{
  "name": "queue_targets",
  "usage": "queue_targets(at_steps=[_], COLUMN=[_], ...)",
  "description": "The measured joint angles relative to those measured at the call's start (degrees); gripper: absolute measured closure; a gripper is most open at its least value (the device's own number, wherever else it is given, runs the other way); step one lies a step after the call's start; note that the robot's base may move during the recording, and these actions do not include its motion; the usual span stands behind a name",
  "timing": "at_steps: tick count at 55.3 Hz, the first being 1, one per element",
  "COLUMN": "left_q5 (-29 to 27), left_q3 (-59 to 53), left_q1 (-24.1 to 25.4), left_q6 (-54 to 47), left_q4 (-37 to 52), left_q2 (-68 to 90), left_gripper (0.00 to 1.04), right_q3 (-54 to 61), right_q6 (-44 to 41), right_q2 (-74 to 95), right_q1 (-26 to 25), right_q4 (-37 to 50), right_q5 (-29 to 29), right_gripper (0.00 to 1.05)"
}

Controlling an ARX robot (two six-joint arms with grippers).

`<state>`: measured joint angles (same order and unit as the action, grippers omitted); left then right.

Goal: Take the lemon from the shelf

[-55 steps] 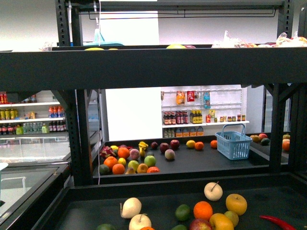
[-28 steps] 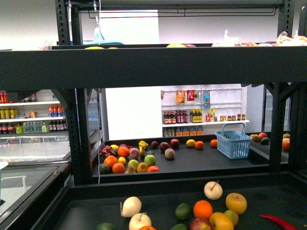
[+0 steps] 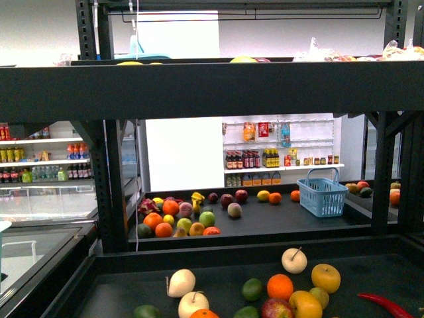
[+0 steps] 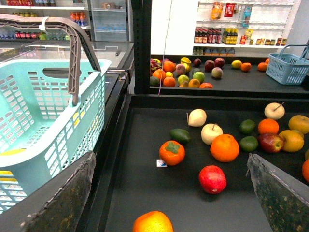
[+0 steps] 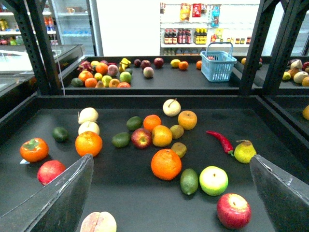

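Observation:
The lemon (image 5: 161,136) is a yellow oval fruit lying on the shelf (image 5: 270,130) deck among mixed fruit. It touches a red apple (image 5: 141,138). It also shows at the bottom edge of the front view as the lemon (image 3: 305,306), and at the far side of the left wrist view as the lemon (image 4: 291,140). My right gripper (image 5: 169,203) hangs open above the near part of the deck, well short of the lemon. My left gripper (image 4: 171,203) is open too, over the deck's left part near a red pomegranate (image 4: 212,179). Neither arm shows in the front view.
A large orange (image 5: 166,164), a lime (image 5: 189,181), a green-white apple (image 5: 214,180) and another red apple (image 5: 233,210) lie between my right gripper and the lemon. A teal basket (image 4: 38,116) stands beside the shelf's left edge. A farther shelf carries a blue basket (image 3: 322,194).
The front view has shifted slightly, so everything sits a little higher in it. No fruit has moved on the deck.

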<state>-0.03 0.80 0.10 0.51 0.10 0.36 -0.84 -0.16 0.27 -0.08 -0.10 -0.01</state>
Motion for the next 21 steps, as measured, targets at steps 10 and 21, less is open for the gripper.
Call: queue_targets(at_steps=[10,21], left_q5=[0.0,0.0], left_q3=[0.0,0.0], left_q1=[0.0,0.0], left_q6=[0.0,0.0], left_q4=[0.0,0.0], left_q2=[0.0,0.0], left_gripper=[0.08,0.08], right_q3=[0.0,0.0], right_q6=[0.0,0.0], right_q2=[0.0,0.0], right_q1=[0.0,0.0], right_q4=[0.0,0.0], right_q5=[0.0,0.0], right_gripper=[0.07,0.07])
